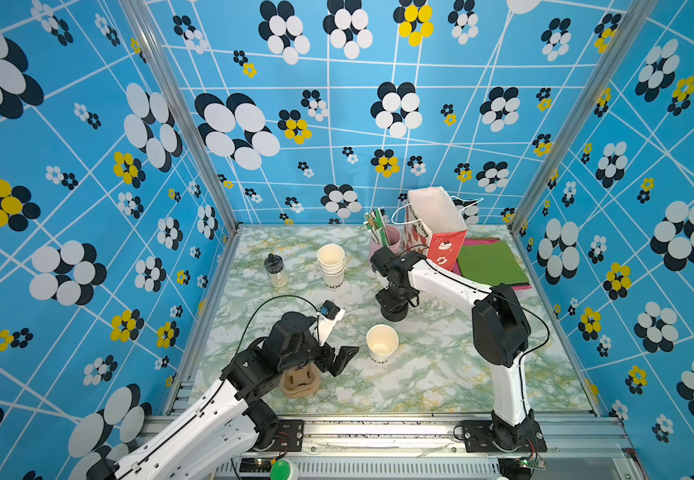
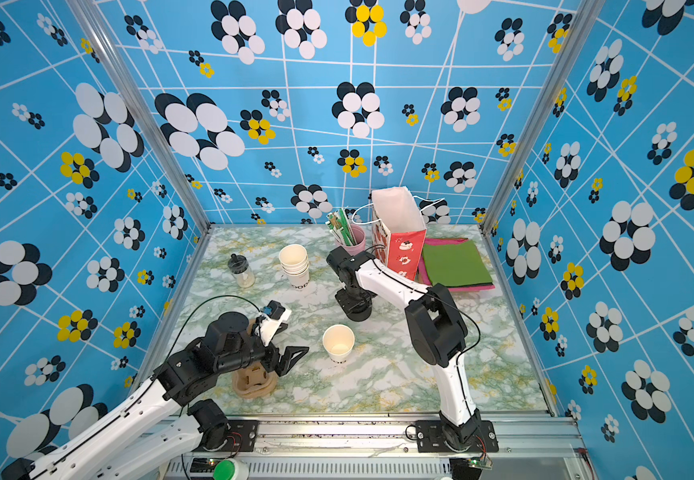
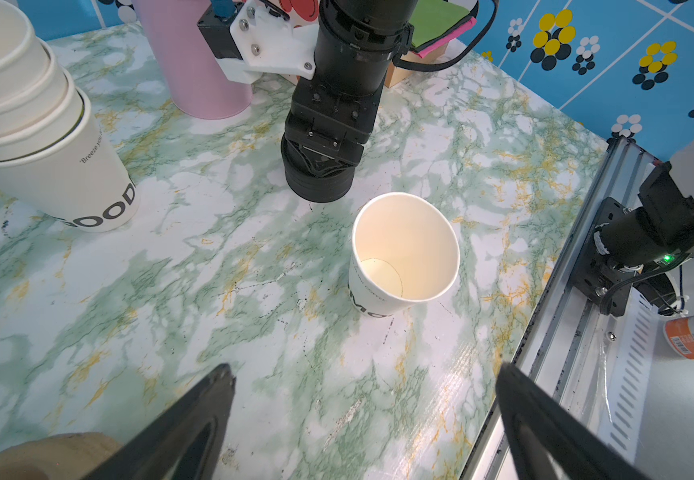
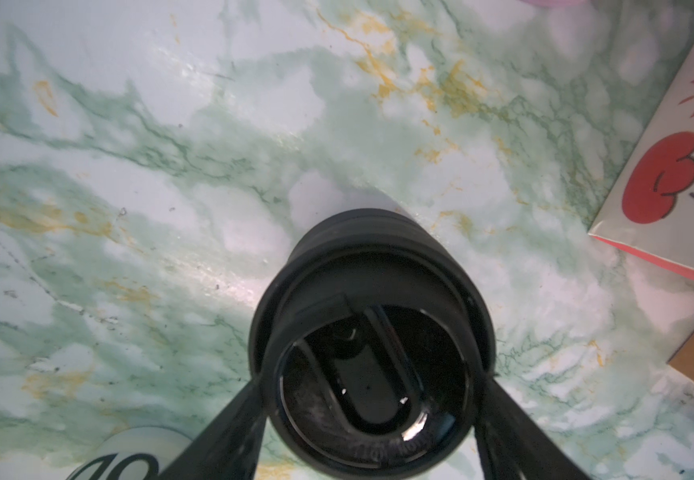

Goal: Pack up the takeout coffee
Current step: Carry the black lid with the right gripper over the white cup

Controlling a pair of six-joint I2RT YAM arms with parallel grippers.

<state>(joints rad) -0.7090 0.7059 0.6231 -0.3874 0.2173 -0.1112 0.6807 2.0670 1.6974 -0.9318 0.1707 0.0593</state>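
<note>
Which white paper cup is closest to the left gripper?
The single cup standing alone toward the table's front, just off the left gripper; the stack of nested cups stands farther back.

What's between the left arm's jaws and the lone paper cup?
Only bare tabletop between the left gripper, jaws open, and the cup, per the left wrist view.

The cup (image 1: pixel 381 347) is white; the lids (image 4: pixel 361 266) black; the table (image 1: pixel 440 374) green-veined marble; the walls (image 1: pixel 87 166) flowered blue.
</note>
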